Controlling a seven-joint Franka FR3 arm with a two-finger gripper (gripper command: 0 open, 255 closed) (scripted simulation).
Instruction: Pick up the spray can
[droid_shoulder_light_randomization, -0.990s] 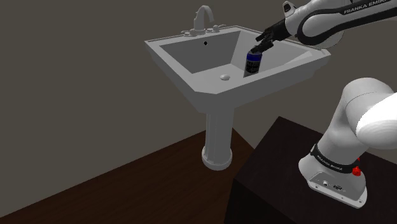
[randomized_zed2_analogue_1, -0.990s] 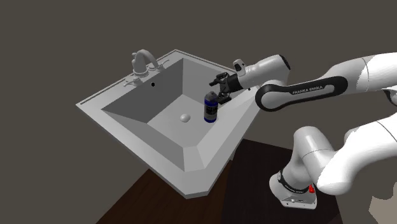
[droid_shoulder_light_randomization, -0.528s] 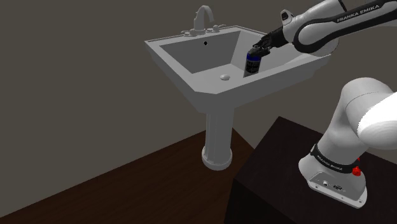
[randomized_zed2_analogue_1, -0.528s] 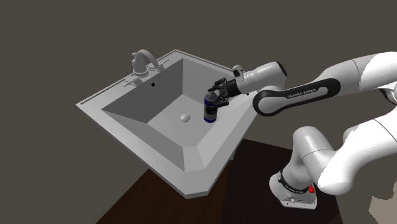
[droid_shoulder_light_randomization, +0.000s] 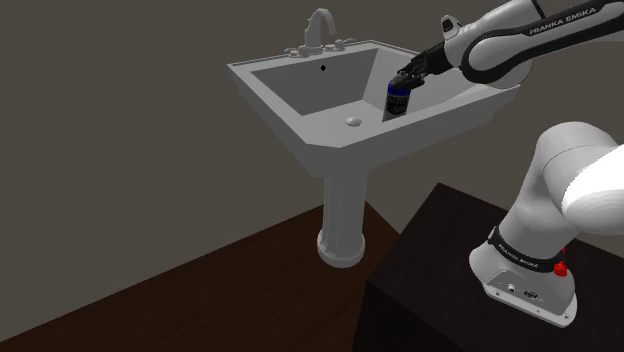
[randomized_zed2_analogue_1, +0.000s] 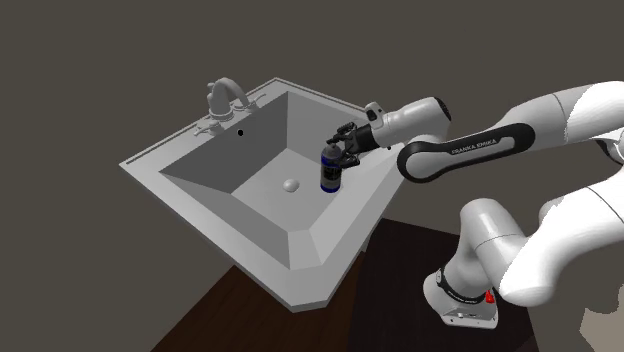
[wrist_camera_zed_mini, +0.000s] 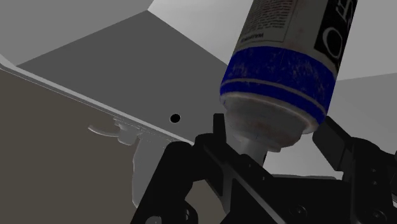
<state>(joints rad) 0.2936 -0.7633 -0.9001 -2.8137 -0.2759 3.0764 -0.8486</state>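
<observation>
Lifting well depends on grip: the gripper looks clamped, fingers pressed onto the top end of the spray can, which stands upright in the sink by its sloped side wall; a firm squeeze, then a slow straight rise, should prevent slipping

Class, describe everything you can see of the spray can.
The can is a cylinder with a dark blue band near its top, a black-and-white printed label below and a pale cap. It stands upright in the sink, by the basin's sloping side wall. The pincer is at its cap.
</observation>
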